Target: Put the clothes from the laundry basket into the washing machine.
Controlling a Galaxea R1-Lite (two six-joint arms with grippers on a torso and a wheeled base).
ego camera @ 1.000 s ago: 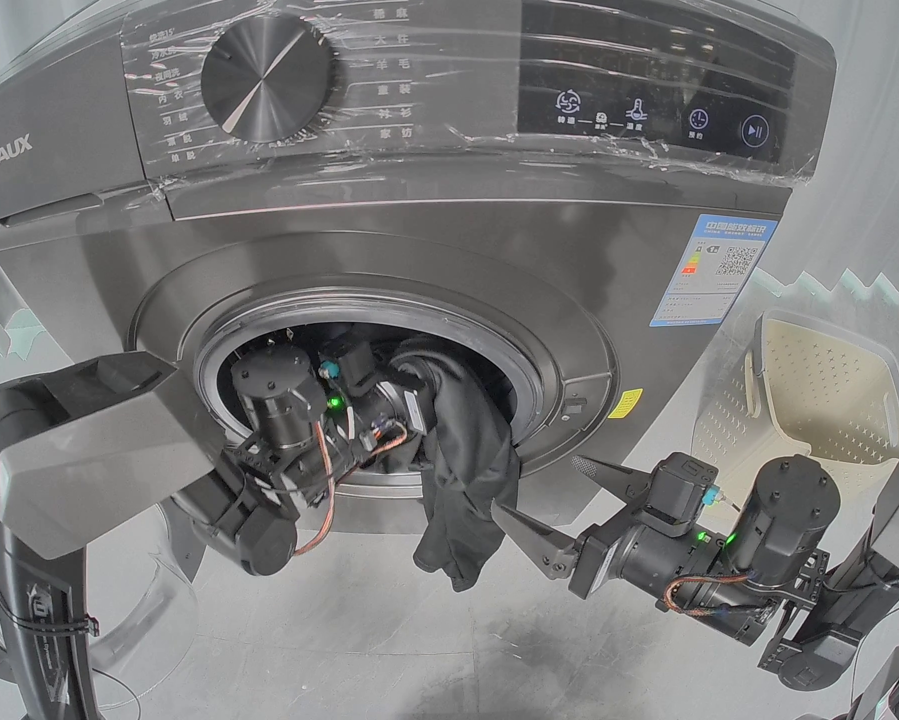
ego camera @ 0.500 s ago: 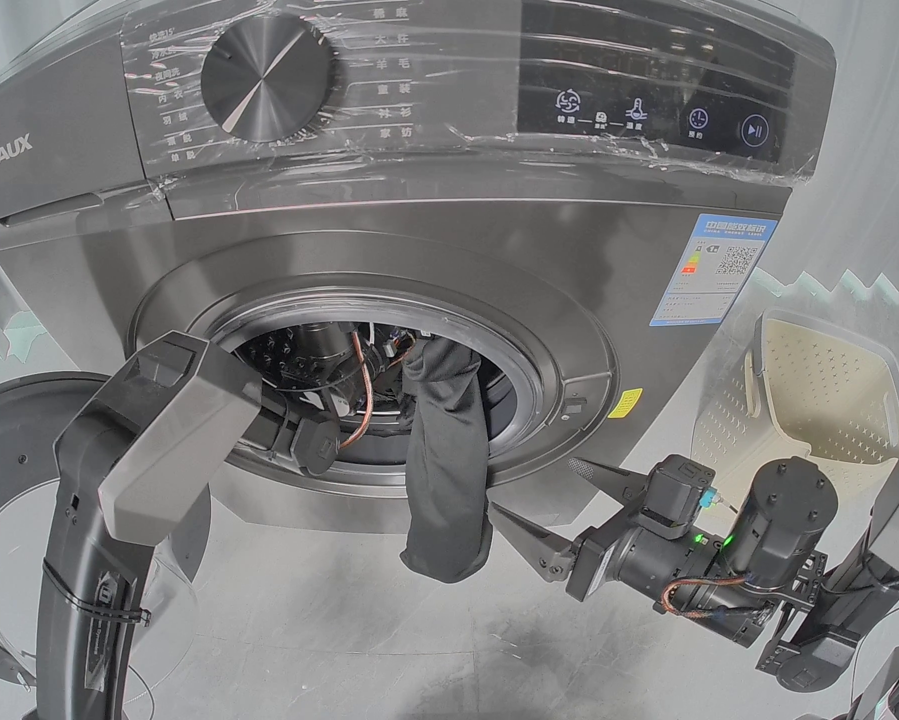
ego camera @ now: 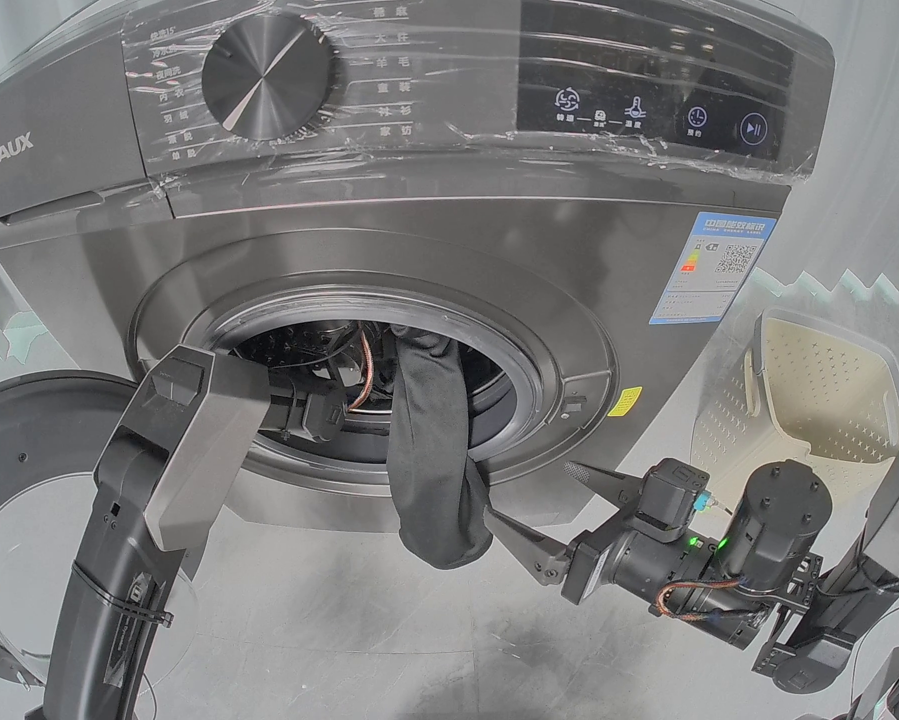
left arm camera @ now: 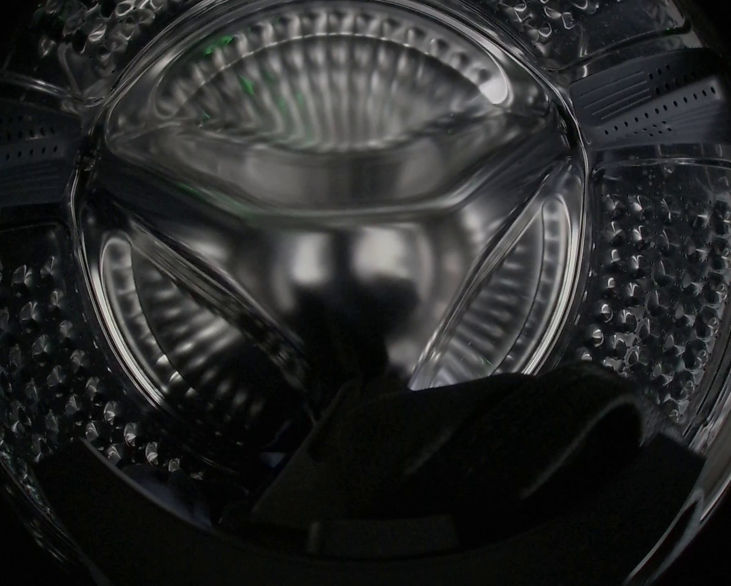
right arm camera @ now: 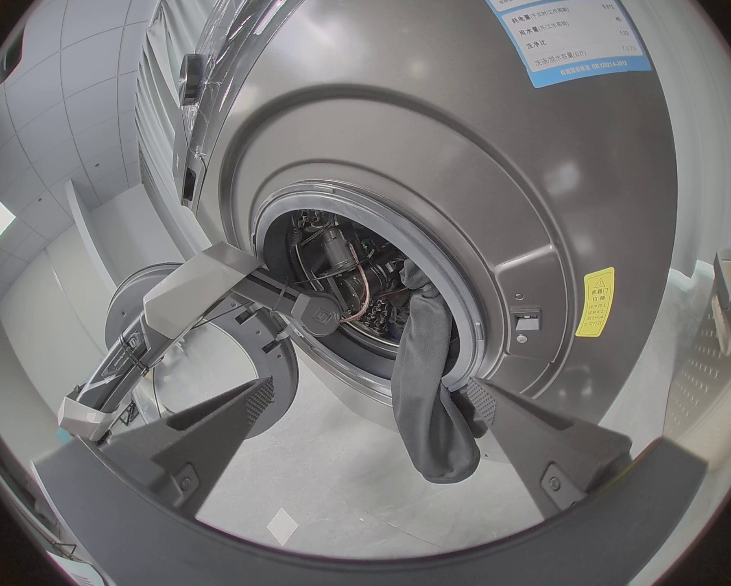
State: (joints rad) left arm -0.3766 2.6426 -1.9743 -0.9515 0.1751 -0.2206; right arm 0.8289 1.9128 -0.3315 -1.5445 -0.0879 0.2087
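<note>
One dark garment [ego camera: 429,452], long axis vertical, draped over washing machine [ego camera: 569,262] rim

Left arm [ego camera: 184,442]: elbow bent, forearm stretched forward, wrist ahead. Right arm [ego camera: 874,542]: low, forearm level. Right gripper [ego camera: 527,495]: fingers spread wide apart, pointing left.

Dk grey garment [ego camera: 431,452], silver washer [ego camera: 589,252], cream perforated basket [ego camera: 831,392].

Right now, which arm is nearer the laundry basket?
Right. The right arm is close to the laundry basket; the left arm extends into the drum, farther away.
</note>
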